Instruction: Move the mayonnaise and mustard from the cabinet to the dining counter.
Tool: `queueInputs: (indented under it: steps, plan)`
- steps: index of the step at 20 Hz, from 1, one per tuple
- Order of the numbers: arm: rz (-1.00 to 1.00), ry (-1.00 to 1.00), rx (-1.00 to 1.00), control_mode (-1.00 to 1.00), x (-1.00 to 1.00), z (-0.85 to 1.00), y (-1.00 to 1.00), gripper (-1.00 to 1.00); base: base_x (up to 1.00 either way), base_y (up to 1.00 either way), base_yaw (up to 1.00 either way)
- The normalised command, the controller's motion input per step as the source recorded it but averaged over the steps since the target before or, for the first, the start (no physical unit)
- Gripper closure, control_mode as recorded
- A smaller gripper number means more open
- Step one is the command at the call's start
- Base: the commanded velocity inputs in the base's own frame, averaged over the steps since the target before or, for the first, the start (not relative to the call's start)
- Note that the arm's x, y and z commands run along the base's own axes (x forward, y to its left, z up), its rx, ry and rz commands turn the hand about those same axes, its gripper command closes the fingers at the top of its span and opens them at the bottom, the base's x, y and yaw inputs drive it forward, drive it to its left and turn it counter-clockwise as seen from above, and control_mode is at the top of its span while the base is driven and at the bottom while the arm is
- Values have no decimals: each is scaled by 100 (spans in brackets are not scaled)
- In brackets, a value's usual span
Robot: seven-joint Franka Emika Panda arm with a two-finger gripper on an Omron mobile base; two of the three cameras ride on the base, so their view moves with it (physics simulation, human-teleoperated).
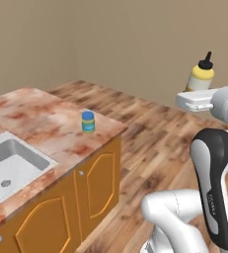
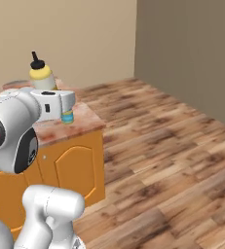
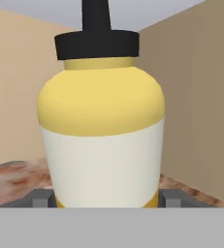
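Wood flooring and tan walls surround you. Nearest, your gripper (image 3: pixel 106 201) is clamped low on the mustard (image 3: pixel 101 140), carried upright above the floor, nozzle up. It's probably light, smooth plastic; grip the lower body. Farther off, the mayonnaise (image 1: pixel 88 121) stands on the dining counter (image 1: pixel 46 126).

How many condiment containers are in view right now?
2. The short blue-lidded jar with yellow-and-blue label stands on the reddish-brown marbled island counter, near its corner. The yellow squeeze bottle with black nozzle sits upright in the gripper, above the wooden floor.
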Motion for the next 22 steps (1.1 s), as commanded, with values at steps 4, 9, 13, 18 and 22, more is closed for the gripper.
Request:
queueInputs:
  steps: [4, 9, 13, 18, 22]
  plan:
    - [0, 0, 0, 100, 0, 0, 0, 100, 94, -100, 33]
    - [0, 0, 0, 100, 0, 0, 0, 100, 66, -99, 49]
    - [0, 0, 0, 100, 0, 0, 0, 100, 34, -89, 63]
    - [0, 0, 0, 100, 0, 0, 0, 100, 7, -77, 72]
    - [0, 0, 0, 100, 0, 0, 0, 100, 0, -64, 78]
